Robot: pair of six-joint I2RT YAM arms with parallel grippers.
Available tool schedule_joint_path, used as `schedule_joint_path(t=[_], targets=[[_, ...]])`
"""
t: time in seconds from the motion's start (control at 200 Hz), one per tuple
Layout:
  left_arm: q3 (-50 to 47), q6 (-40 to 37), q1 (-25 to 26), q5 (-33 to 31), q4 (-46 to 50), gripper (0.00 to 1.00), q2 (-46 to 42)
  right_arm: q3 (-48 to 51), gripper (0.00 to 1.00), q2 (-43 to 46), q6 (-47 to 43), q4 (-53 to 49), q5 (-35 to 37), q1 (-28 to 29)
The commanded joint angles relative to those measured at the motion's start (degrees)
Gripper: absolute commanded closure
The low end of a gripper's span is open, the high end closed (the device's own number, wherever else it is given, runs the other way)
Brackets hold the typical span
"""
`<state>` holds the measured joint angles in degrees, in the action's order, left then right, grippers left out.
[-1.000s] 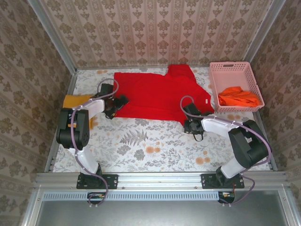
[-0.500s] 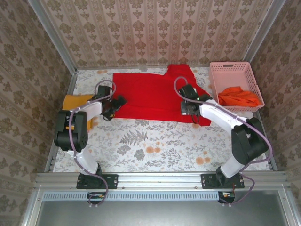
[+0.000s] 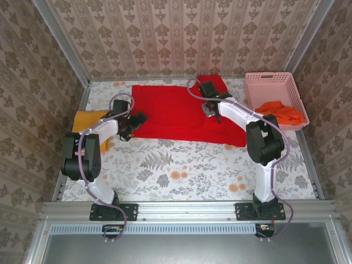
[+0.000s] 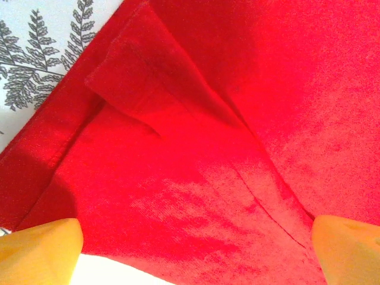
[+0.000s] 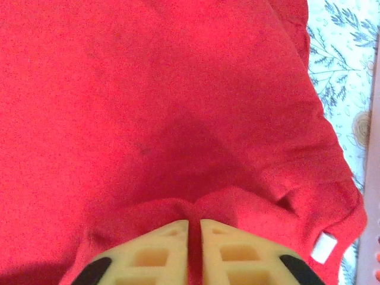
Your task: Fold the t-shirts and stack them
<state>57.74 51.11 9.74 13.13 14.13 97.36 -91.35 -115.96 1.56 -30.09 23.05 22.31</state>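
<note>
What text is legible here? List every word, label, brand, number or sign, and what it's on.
No text can be read.
White neck label on the red t-shirt: too small to show any writing.
Wallpaper and tablecloth: printed patterns only, no words.

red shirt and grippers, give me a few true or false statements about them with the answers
1. The right gripper pinches a fold of the red shirt. True.
2. The left gripper is shut. False: its jaws stand wide open over the red shirt's edge.
3. The orange shirt lies in the basket. True.
4. The yellow shirt lies on top of the red shirt. False: it lies off to the red shirt's left.
</note>
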Motion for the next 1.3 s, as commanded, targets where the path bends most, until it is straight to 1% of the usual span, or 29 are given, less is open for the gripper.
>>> schedule_joint_path(t=[0.0,0.015,0.035,0.075,0.105,0.145,0.18,0.275,0.36,0.44,0.485,0.58,0.665,0.795,0.965,1.055,1.125,1.295], targets=[[-0.3,-1.6,0.6,0.2,1.5,0.0,-1.8,-1.7,0.76,-0.3,-2.1,3.2,-2.3,-0.9],[-0.2,-1.7,0.6,0.1,1.6,0.0,-1.9,-1.5,0.74,-0.1,-1.8,3.6,-2.6,-1.0],[0.1,-1.8,0.7,0.1,1.6,0.0,-2.0,-1.2,0.67,0.4,-1.5,4.1,-2.9,-1.1],[0.6,-2.2,1.0,-0.2,1.8,0.0,-1.9,-0.1,0.5,1.5,-0.7,5.1,-2.9,-1.4],[1.2,-2.5,1.2,-0.4,2.1,0.0,-1.8,1.0,0.39,2.8,-0.3,5.9,-2.9,-1.4],[2.0,-3.0,1.3,-0.6,2.5,0.0,-1.5,3.2,0.3,5.1,0.6,7.8,-3.0,-1.3],[2.7,-3.4,1.4,-0.6,2.4,0.0,-1.1,5.7,0.28,7.3,1.8,9.4,-3.0,-1.3],[5.4,-5.2,1.3,-0.6,2.6,0.0,0.8,14.4,0.28,13.4,7.3,13.4,-4.1,-1.7],[8.4,-6.2,1.1,-0.5,3.0,0.0,3.6,21.5,0.31,16.6,16.2,14.3,-10.0,-3.6],[11.2,-7.1,0.9,-0.4,3.0,0.0,6.7,26.2,0.33,17.0,22.9,14.5,-17.2,-5.9],[12.6,-7.5,0.8,-0.5,3.2,0.0,8.4,28.1,0.33,16.6,25.6,14.5,-19.6,-6.8],[14.5,-7.9,0.6,-0.3,3.6,0.0,11.9,30.7,0.34,15.4,28.2,14.8,-21.1,-7.7],[14.2,-7.6,0.5,-0.2,3.3,0.0,13.6,32.0,0.34,14.4,29.6,14.7,-22.0,-8.3],[10.6,-6.9,0.4,-0.2,1.9,0.0,13.5,35.1,0.34,15.5,31.3,14.7,-22.5,-8.5],[1.8,-5.4,0.4,-0.3,-0.5,0.0,8.9,41.3,0.34,20.4,32.7,12.8,-23.0,-8.6],[-3.9,-4.5,0.4,-0.5,-1.3,0.0,5.2,44.5,0.34,23.6,33.2,10.8,-22.4,-8.6],[-8.2,-3.9,0.5,-0.5,-1.3,0.0,2.0,47.3,0.34,26.6,33.2,9.5,-23.3,-8.6],[-17.6,-1.7,0.7,-0.9,0.3,0.0,-7.4,54.7,0.34,35.6,36.6,6.1,-24.5,-8.5]])
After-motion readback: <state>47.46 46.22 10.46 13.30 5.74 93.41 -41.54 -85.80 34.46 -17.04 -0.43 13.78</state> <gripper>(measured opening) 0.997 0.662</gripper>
